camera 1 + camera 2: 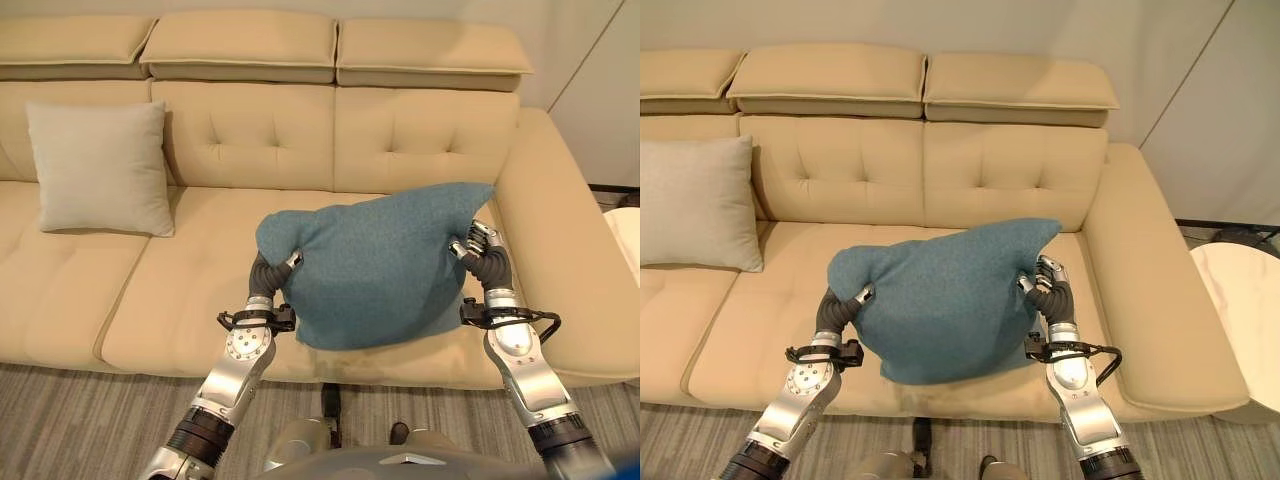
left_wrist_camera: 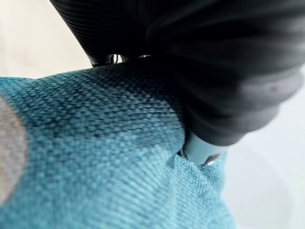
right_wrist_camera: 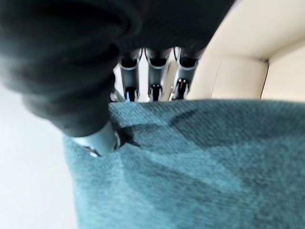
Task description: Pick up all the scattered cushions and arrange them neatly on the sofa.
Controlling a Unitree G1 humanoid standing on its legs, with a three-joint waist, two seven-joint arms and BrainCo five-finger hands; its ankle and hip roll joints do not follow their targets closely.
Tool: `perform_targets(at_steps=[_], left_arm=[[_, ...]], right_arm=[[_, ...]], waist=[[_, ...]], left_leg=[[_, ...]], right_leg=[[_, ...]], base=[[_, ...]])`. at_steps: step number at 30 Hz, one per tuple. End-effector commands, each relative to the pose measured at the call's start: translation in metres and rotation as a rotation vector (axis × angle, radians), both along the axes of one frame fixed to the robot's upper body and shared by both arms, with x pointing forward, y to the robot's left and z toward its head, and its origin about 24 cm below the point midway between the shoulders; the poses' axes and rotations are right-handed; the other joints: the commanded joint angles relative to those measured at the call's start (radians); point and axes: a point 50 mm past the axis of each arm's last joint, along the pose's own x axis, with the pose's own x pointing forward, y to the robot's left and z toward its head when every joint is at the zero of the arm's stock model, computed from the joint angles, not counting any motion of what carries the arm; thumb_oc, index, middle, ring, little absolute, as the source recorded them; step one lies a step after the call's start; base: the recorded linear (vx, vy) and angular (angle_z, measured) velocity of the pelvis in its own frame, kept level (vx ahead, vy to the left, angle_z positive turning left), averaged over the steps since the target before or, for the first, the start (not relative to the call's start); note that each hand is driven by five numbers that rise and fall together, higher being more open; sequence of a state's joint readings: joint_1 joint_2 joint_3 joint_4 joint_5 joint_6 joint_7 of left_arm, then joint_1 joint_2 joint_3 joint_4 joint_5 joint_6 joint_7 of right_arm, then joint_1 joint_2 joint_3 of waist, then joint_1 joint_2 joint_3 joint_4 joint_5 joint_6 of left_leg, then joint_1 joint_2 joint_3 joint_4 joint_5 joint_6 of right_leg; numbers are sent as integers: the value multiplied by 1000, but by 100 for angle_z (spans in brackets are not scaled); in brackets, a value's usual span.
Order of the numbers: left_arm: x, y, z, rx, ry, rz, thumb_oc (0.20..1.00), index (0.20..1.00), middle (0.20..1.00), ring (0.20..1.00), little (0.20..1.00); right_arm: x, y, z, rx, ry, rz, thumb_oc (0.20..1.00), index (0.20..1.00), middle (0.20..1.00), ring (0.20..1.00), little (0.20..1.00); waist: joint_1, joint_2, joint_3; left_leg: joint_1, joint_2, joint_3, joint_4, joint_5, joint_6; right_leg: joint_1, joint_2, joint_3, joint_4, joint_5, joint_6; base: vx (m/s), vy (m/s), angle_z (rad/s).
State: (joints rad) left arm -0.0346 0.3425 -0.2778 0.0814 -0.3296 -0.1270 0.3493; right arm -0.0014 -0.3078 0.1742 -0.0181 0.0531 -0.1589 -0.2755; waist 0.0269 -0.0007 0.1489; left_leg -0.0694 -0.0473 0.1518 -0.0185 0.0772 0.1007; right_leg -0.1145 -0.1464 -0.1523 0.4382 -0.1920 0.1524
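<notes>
Left hand [image 1: 272,272] grips the left edge of the teal cushion [image 1: 380,265]: fingers over the top of the fabric, thumb pressed into the near face, as the left wrist view shows with the thumb [image 2: 200,151] dug into the weave. Wrist bent upward from the forearm; the forearm rises from the lower left, angled in toward the sofa's [image 1: 420,135] front edge.

Right hand [image 1: 482,250] clamps the cushion's right edge in the same way. In the right wrist view its fingers [image 3: 155,78] hook over the upper rim of the fabric and the thumb [image 3: 101,139] pinches against the near side. Right forearm comes up from the lower right, nearly vertical, wrist flexed inward toward the cushion.

The teal cushion hangs between the two hands, held up over the front part of the right-hand seat of the sofa. Its upper right corner points up toward the backrest, near the right armrest [image 1: 560,240]; its lower edge sags just above the front edge of the seat. Whether the bottom touches the seat cannot be told.

A light grey cushion [image 1: 100,165] stands leaning against the backrest on the left-hand seat, well apart from the teal one.

Striped carpet [image 1: 80,420] lies in front of the sofa. A pale round table edge [image 1: 1240,300] shows beyond the right armrest.
</notes>
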Motion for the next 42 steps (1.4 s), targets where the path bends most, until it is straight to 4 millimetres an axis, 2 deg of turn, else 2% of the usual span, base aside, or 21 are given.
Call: perform_targets(at_steps=[1, 4, 7, 9, 11, 12, 14, 16, 22, 27, 30, 31, 32, 35, 39, 40, 41, 42], left_arm=[[3, -17, 49, -35, -274, -101, 200, 200, 200, 200, 200], [2, -18, 49, -49, -274, -106, 200, 200, 200, 200, 200], [3, -20, 51, -53, -282, -111, 200, 200, 200, 200, 200], [5, -22, 52, -54, -292, -118, 200, 200, 200, 200, 200], [6, -25, 53, -52, -300, -123, 200, 200, 200, 200, 200], [7, -26, 53, -35, -301, -126, 200, 200, 200, 200, 200], [8, -27, 53, -25, -298, -124, 200, 200, 200, 200, 200], [18, -32, 57, -1, -309, -113, 200, 200, 200, 200, 200], [45, -42, 76, 57, -370, -76, 200, 200, 200, 200, 200], [77, -51, 114, 123, -469, -46, 200, 200, 200, 200, 200], [92, -51, 138, 148, -525, -16, 200, 200, 200, 200, 200], [97, -50, 145, 154, -537, -4, 200, 200, 200, 200, 200], [106, -51, 163, 181, -575, 7, 200, 200, 200, 200, 200], [119, -48, 191, 220, -630, 44, 200, 200, 200, 200, 200], [129, -42, 222, 297, -682, 86, 200, 200, 200, 200, 200], [131, -41, 226, 316, -683, 91, 200, 200, 200, 200, 200], [134, -42, 241, 351, -709, 102, 200, 200, 200, 200, 200], [136, -41, 248, 371, -719, 111, 200, 200, 200, 200, 200]], right_arm=[[6, 28, 43, 29, -243, 130, 200, 200, 200, 200, 200], [7, 27, 43, 25, -240, 130, 200, 200, 200, 200, 200], [8, 26, 47, 22, -258, 126, 200, 200, 200, 200, 200], [8, 23, 48, 3, -269, 111, 200, 200, 200, 200, 200], [9, 22, 47, -11, -264, 105, 200, 200, 200, 200, 200], [10, 19, 44, -32, -245, 94, 200, 200, 200, 200, 200], [11, 17, 44, -49, -241, 88, 200, 200, 200, 200, 200], [16, 15, 47, -82, -251, 76, 200, 200, 200, 200, 200], [37, 18, 67, -125, -325, 53, 200, 200, 200, 200, 200], [67, 33, 105, -131, -431, 51, 200, 200, 200, 200, 200], [80, 35, 127, -127, -488, 25, 200, 200, 200, 200, 200], [84, 36, 137, -135, -513, 19, 200, 200, 200, 200, 200], [93, 35, 158, -168, -562, -6, 200, 200, 200, 200, 200], [102, 35, 187, -187, -626, -42, 200, 200, 200, 200, 200], [108, 31, 217, -208, -691, -85, 200, 200, 200, 200, 200], [109, 32, 219, -207, -693, -87, 200, 200, 200, 200, 200], [112, 33, 230, -211, -711, -97, 200, 200, 200, 200, 200], [113, 34, 235, -208, -721, -102, 200, 200, 200, 200, 200]], waist=[[7, -16, -61], [-1, -10, -61], [-11, -13, -56], [-13, -23, -59], [-14, -27, -67], [-16, -30, -93], [-18, -30, -105], [-22, -30, -107], [-30, -23, -96], [-32, -11, -54], [-35, -5, -25], [-34, -4, -17], [-35, -2, -3], [-36, 5, 5], [-41, 14, 6], [-41, 16, 5], [-44, 20, 5], [-46, 22, 5]], left_leg=[[25, 47, -26, 105, -176, -51], [51, 43, -29, 84, -181, -53], [60, 38, -40, 80, -184, -60], [61, 31, -56, 90, -191, -67], [66, 31, -63, 88, -193, -79], [79, 42, -67, 74, -190, -100], [96, 53, -75, 55, -184, -113], [98, 70, -83, 47, -173, -140], [91, 88, -81, 26, -157, -163], [51, 88, -77, -7, -130, -167], [-12, 87, -84, -8, -113, -167], [-35, 85, -87, -6, -109, -166], [-84, 81, -92, -4, -96, -165], [-147, 75, -95, -8, -79, -163], [-207, 70, -93, -37, -43, -166], [-211, 68, -93, -46, -37, -166], [-232, 69, -92, -56, -25, -171], [-241, 68, -92, -59, -22, -173]], right_leg=[[-2, -35, -50, -17, 184, 22], [-30, -48, -75, -103, 179, 10], [-44, -36, -60, -187, 185, 3], [-21, -20, -33, -235, 184, 3], [9, -12, -39, -277, 179, -5], [60, 9, -55, -341, 174, -16], [98, 26, -71, -385, 171, -25], [133, 43, -98, -443, 172, -36], [159, 54, -141, -505, 178, -44], [112, 54, -145, -516, 194, -38], [42, 50, -133, -509, 209, -37], [15, 49, -128, -504, 214, -37], [-36, 46, -119, -494, 225, -36], [-109, 42, -106, -474, 236, -34], [-184, 32, -94, -457, 250, -29], [-193, 32, -89, -455, 251, -29], [-218, 28, -86, -449, 254, -26], [-228, 27, -84, -447, 255, -25]], base=[[99, 56, -20], [104, -10, -15], [79, -49, -3], [113, -114, 21], [144, -172, 44], [212, -240, 35], [186, -208, 35], [121, -187, 20], [49, -58, 20], [-58, 8, 10], [-128, 20, 5], [-177, 32, 9], [-170, 34, 12], [-93, 35, 5], [-19, 36, -3], [-5, 46, -2], [10, 39, 0], [9, 30, -1]])
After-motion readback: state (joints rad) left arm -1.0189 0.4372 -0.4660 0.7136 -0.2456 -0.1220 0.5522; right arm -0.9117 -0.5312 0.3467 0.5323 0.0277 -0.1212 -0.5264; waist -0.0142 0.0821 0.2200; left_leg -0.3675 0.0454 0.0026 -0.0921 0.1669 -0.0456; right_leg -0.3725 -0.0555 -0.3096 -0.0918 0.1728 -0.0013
